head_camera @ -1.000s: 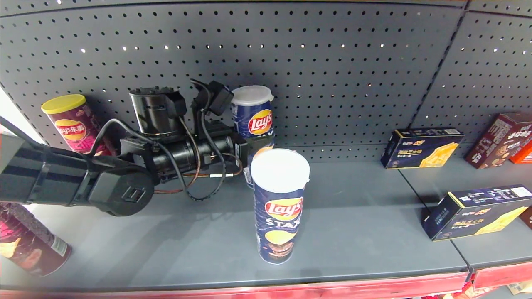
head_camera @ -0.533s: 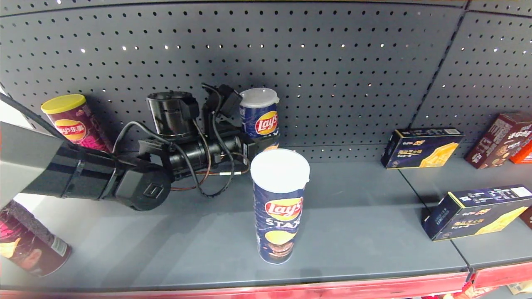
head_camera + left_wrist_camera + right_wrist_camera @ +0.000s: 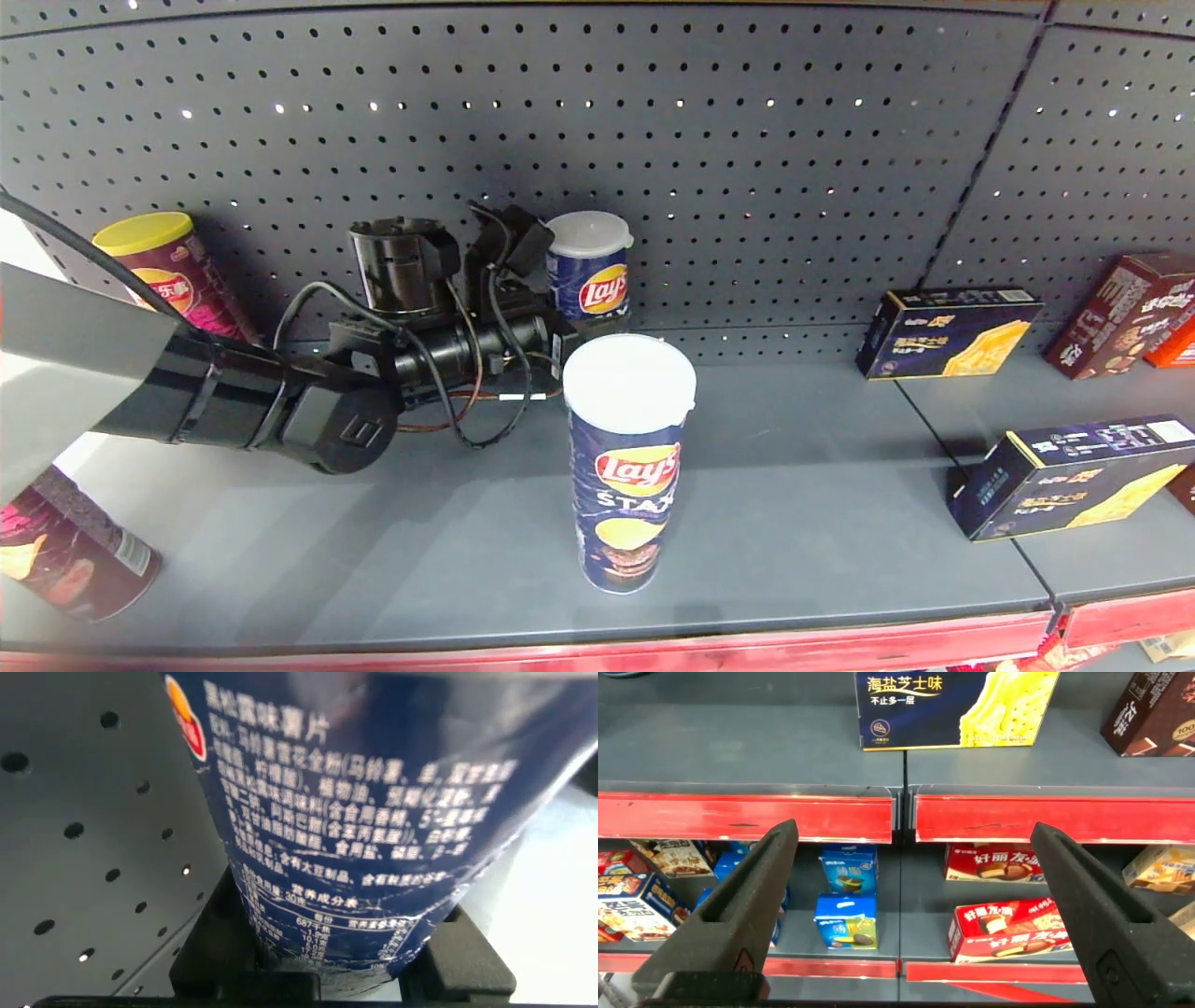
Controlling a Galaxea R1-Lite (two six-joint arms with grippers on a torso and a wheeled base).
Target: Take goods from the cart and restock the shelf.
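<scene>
Pinched in the left gripper (image 3: 569, 329), a blue chip can (image 3: 590, 266) has been carried farther back behind the front can (image 3: 627, 467), so placement is judged near.

Two blue chip cans (image 3: 624, 467), two purple chip cans (image 3: 163, 275), two dark blue boxes (image 3: 948, 331), one brown box (image 3: 1116, 308).

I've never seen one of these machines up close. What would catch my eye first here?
A tall blue chip can with a white lid stands upright alone at the front middle of the grey shelf. Behind it, the black left arm's jaws hold a second blue can upright close to the pegboard. To the right sit dark blue snack boxes.
</scene>
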